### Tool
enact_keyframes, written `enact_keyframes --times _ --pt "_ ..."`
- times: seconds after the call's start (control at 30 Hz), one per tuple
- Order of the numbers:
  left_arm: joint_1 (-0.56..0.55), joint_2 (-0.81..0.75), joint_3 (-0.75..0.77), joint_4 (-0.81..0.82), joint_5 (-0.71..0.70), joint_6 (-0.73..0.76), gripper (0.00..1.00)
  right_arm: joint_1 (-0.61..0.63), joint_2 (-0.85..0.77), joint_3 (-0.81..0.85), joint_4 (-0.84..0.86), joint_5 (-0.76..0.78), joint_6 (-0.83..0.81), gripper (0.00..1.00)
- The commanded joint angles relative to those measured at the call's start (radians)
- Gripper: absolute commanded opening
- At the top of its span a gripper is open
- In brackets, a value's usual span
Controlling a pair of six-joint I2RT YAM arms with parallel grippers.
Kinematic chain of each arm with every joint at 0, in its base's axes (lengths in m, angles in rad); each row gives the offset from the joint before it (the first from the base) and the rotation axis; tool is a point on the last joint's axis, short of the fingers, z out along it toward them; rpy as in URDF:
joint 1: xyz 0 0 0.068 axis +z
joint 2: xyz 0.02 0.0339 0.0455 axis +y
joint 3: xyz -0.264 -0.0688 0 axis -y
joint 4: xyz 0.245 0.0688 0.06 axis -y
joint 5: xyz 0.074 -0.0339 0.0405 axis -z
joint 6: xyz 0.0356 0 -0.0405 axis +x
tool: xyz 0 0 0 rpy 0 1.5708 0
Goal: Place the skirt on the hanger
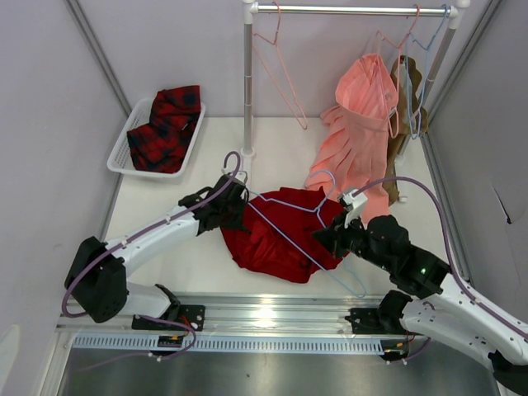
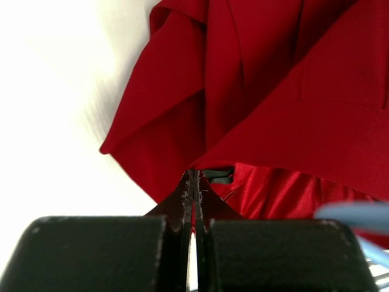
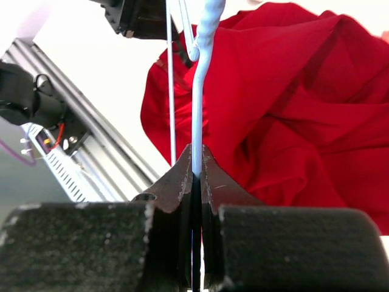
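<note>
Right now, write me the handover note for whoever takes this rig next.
Left gripper: shut, and by the look of it pinching the edge of the skirt.
Right gripper: shut on the wire of the hanger.
Where things are: the skirt lies bunched on the table between the arms, and the hanger is held in the air above it.
Done: each arm has a grip on its item.
Left: the skirt is not yet on the hanger, so it has to be worked on.
</note>
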Motion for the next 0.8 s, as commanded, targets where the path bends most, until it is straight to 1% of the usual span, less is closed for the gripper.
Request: enact_keyframes --times 0.0,0.17,0.33,0.37,0.47,0.77 --pt "0.023 -0.051 -0.022 0.087 0.068 -0.021 0.00 0.008 -0.011 -0.010 -0.016 -0.041 0.034 0.00" --pt "0.041 -0.057 -0.033 0.112 0.102 -0.024 0.00 0.025 -0.011 -0.041 -0.024 -0.037 0.056 0.00" --pt "0.058 -0.069 -0.042 0.121 0.107 -0.035 0.00 0.046 0.001 -0.061 -0.036 -0.023 0.076 0.00" --pt "0.060 -0.072 -0.044 0.123 0.107 -0.035 0.00 0.057 0.003 -0.067 -0.036 0.013 0.077 0.00" --pt "0.064 -0.075 -0.041 0.120 0.110 -0.033 0.00 0.074 0.024 -0.070 -0.036 0.040 0.080 0.00" --pt "0.069 -0.083 -0.042 0.120 0.113 -0.027 0.00 0.091 0.044 -0.084 -0.019 0.054 0.079 0.00"
